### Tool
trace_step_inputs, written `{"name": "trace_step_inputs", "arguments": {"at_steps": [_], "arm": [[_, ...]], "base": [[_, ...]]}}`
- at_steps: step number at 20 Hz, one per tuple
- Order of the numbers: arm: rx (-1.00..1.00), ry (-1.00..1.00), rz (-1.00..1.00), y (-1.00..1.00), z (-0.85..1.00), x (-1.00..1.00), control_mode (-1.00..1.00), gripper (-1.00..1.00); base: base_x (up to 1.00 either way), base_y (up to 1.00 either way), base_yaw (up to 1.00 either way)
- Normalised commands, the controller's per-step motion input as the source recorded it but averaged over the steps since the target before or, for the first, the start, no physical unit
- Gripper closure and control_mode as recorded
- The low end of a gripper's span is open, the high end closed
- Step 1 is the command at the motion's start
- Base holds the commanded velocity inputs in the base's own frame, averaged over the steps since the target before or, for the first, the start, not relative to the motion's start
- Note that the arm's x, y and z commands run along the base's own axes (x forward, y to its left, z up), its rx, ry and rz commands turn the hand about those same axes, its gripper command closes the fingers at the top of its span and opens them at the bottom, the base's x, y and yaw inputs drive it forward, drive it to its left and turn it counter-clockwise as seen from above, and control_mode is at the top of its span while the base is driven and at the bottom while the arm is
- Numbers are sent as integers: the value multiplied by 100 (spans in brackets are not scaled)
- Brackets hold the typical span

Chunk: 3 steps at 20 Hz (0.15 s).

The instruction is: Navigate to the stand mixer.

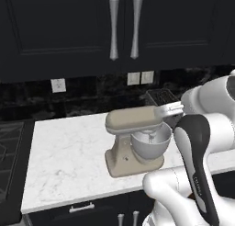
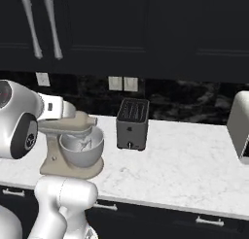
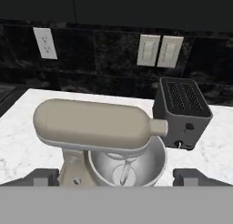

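The beige stand mixer (image 1: 131, 137) stands on the white marble counter (image 1: 69, 156), straight ahead of the base, its silver bowl under the rounded head. From the right it sits at the counter's left part (image 2: 73, 145). The hand view looks down on the stand mixer (image 3: 95, 125) from close up, head pointing right and bowl below it. My gripper (image 3: 117, 177) hovers in front of and above the mixer, open, its two dark fingertips (image 3: 43, 176) far apart with nothing held between them.
A black toaster (image 2: 132, 117) stands just right of and behind the mixer against the dark backsplash. A cooktop (image 1: 9, 151) borders the counter's left end. A silver appliance (image 2: 240, 131) sits at the far right. Dark cabinets hang above and drawers run below.
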Motion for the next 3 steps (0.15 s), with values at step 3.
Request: {"name": "trace_step_inputs", "arguments": {"at_steps": [3], "arm": [[0, 0, 0, 0, 0, 0, 100, -100]], "base": [[84, 7, -58]]}}
